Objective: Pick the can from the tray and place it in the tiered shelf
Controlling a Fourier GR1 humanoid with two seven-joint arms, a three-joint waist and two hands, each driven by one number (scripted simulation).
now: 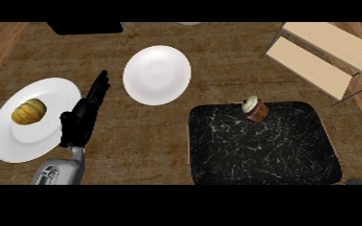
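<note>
A small brown can (254, 109) with a pale lid stands tilted near the far edge of a black marbled tray (262, 148) at the lower right. The tiered shelf (318, 57), made of light wood with a dark frame, sits at the upper right, beyond the tray. My left hand (81, 115) is at the left, fingers straight and pointing away, open, holding nothing, far from the can. The right hand does not show.
An empty white plate (157, 75) lies at centre. Another white plate (42, 139) at the left edge holds a yellow-orange squash (29, 112), right beside my left hand. A dark object (84, 27) sits at the far edge.
</note>
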